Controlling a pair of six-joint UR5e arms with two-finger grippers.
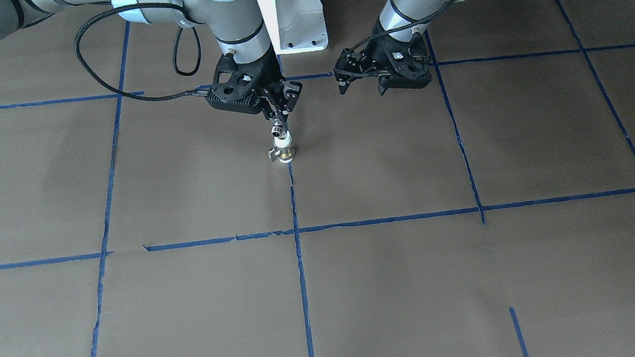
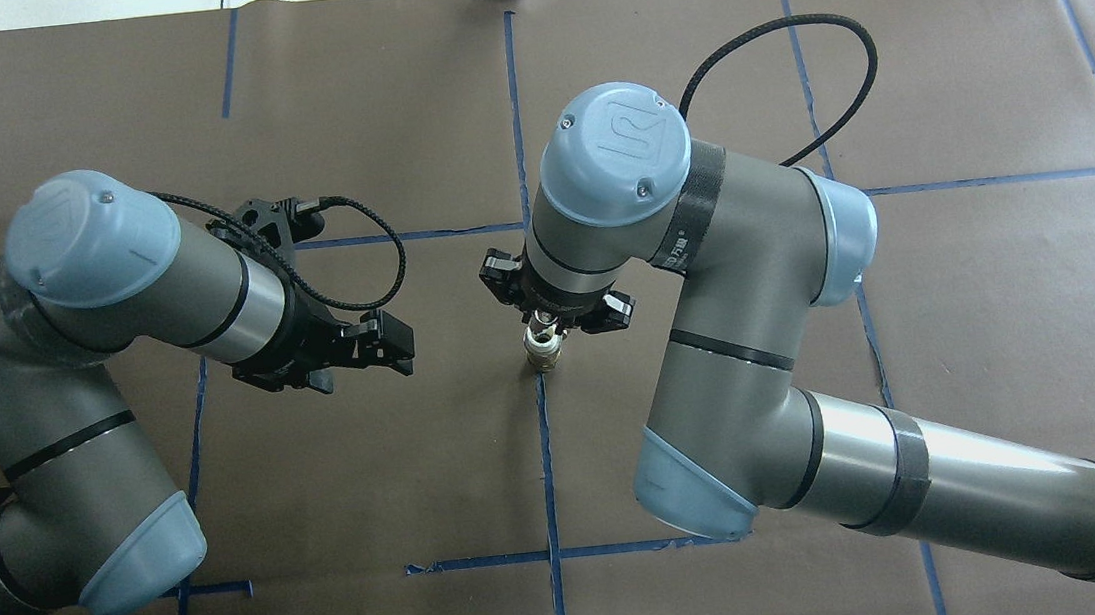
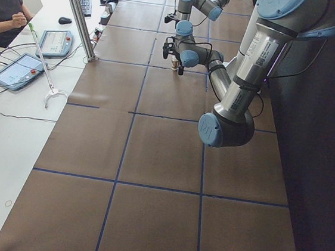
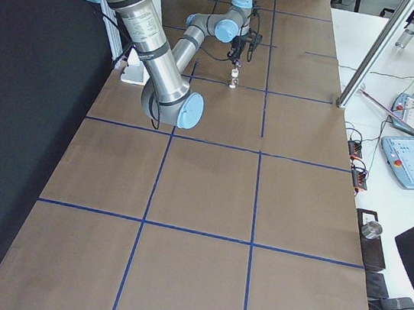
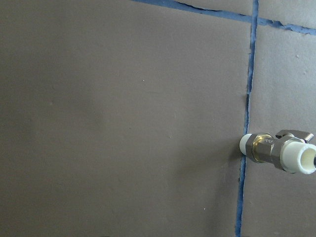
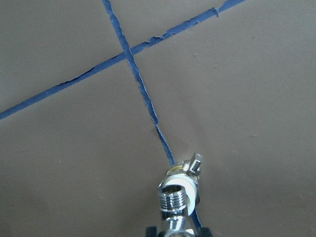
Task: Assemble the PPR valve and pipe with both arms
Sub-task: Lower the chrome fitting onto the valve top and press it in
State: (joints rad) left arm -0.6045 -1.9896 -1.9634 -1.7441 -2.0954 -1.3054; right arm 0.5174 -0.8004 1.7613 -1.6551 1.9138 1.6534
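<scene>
The PPR valve (image 1: pixel 283 150) stands upright on the brown table on a blue tape line, its white end up and its lever to the side. My right gripper (image 1: pixel 278 125) is shut on the silver pipe (image 1: pixel 278 131) and holds it tilted right on top of the valve. The right wrist view shows the threaded pipe (image 6: pixel 176 201) over the valve's white end (image 6: pixel 186 179). My left gripper (image 1: pixel 344 77) is open and empty, higher than the valve, off to its side. The left wrist view shows the valve (image 5: pixel 276 153) at the right edge.
The white pedestal base (image 1: pixel 291 14) stands behind the valve between the arms. Blue tape lines (image 1: pixel 301 272) divide the brown table into squares. An operator (image 3: pixel 3 6) and tablets (image 3: pixel 17 69) are at a side bench beyond the table's far edge.
</scene>
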